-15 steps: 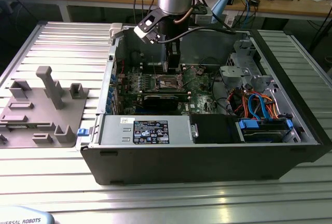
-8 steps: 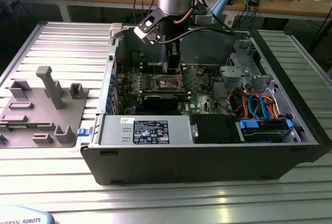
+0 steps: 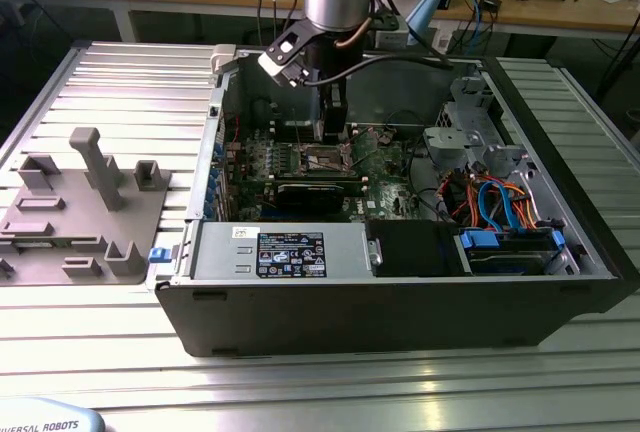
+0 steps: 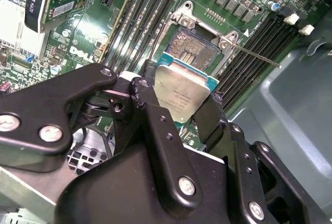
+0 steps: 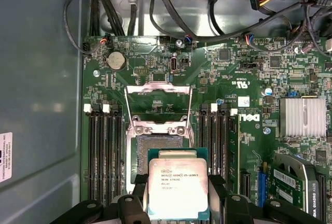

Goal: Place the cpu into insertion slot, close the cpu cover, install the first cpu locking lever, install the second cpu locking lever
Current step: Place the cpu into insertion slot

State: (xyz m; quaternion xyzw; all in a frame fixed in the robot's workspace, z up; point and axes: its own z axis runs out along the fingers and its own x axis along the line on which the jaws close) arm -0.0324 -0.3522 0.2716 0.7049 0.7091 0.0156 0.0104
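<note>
The cpu (image 5: 178, 187), a flat square chip with a silver-grey top, is held by its two side edges in my gripper (image 5: 178, 195), which is shut on it. The chip hangs just above the green board, level, partly over the near edge of the insertion slot (image 5: 155, 142). The slot's pin field lies bare. The cpu cover (image 5: 158, 85) stands swung up beyond the slot. In the second wrist view the cpu (image 4: 182, 86) sits between the black fingers (image 4: 148, 89) short of the slot (image 4: 194, 45), and a thin locking lever (image 4: 257, 57) sticks out beside it. In the exterior view the gripper (image 3: 333, 117) reaches into the case above the slot (image 3: 325, 159).
Long black memory slots (image 5: 104, 151) flank the socket on both sides. A finned heatsink (image 5: 303, 116) and a graphics card (image 5: 298, 180) lie to one side, with cables (image 5: 171, 22) beyond. The case walls (image 3: 215, 152), power supply (image 3: 285, 249) and drive bay (image 3: 505, 212) hem the arm in. A grey fixture (image 3: 90, 207) sits on the table.
</note>
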